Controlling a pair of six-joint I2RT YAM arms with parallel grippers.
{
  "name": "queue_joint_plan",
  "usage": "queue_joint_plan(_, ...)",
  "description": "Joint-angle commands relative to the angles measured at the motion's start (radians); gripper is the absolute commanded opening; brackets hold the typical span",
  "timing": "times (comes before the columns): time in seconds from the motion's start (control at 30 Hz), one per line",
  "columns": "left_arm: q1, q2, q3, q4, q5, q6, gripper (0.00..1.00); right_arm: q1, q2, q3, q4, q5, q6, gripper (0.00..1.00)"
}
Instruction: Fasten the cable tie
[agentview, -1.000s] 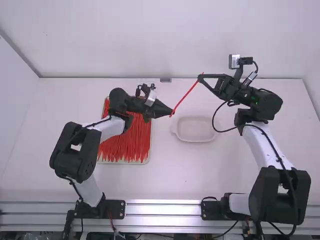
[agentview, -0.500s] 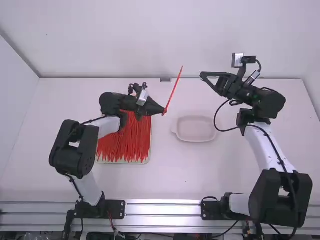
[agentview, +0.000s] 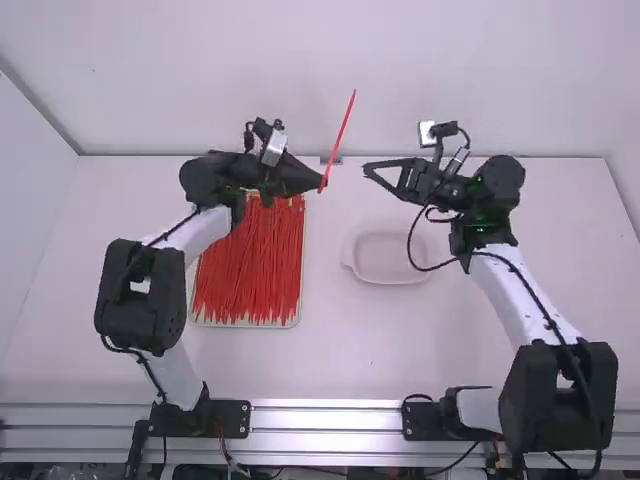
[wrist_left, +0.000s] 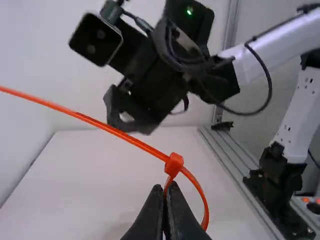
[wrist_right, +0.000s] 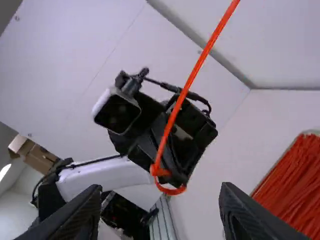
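Observation:
My left gripper (agentview: 318, 184) is raised above the table's back left and shut on a red cable tie (agentview: 339, 135), whose tail points toward the back wall and slightly right. In the left wrist view its fingertips (wrist_left: 164, 190) pinch the small closed loop just below the cable tie's head (wrist_left: 173, 163), and the tail runs off past the right gripper (wrist_left: 131, 111). My right gripper (agentview: 382, 181) hangs open a short way right of the cable tie, apart from it. From the right wrist, the cable tie (wrist_right: 193, 74) and its loop stand in front of the left gripper (wrist_right: 167, 142).
A tray (agentview: 292, 322) with a heap of red cable ties (agentview: 252, 262) lies under the left arm. Right of it, beneath the right gripper, is a shallow white dish (agentview: 388, 258). The back wall is close behind both grippers.
The right gripper let go of the tail and swung left, open. The left gripper lifted the tie up and back, and its tail now points mostly toward the back wall.

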Motion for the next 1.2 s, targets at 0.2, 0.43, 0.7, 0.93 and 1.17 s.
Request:
queue_joint_plan(0.2,-0.044,-0.005,0.111,-0.155,-0.105,-0.072,0.02,0.101,-0.017,0.031,0.006,0.183,-0.087,0.63)
queue_joint_plan(0.43,-0.082,-0.005,0.116,-0.211,-0.1,-0.024,0.02,0.143,-0.017,0.031,0.037,0.242,-0.086,0.63)
queue_joint_plan(0.7,-0.091,-0.005,0.104,-0.227,-0.037,-0.008,0.02,0.13,-0.017,0.031,0.093,0.238,-0.055,0.5)
queue_joint_plan(0.93,-0.092,-0.005,0.104,-0.211,-0.003,-0.008,0.02,0.126,-0.017,0.031,0.09,0.223,-0.045,0.17)
queue_joint_plan(1.17,-0.092,-0.005,0.104,-0.218,-0.005,-0.008,0.02,0.124,-0.017,0.031,0.091,0.208,-0.064,0.0)
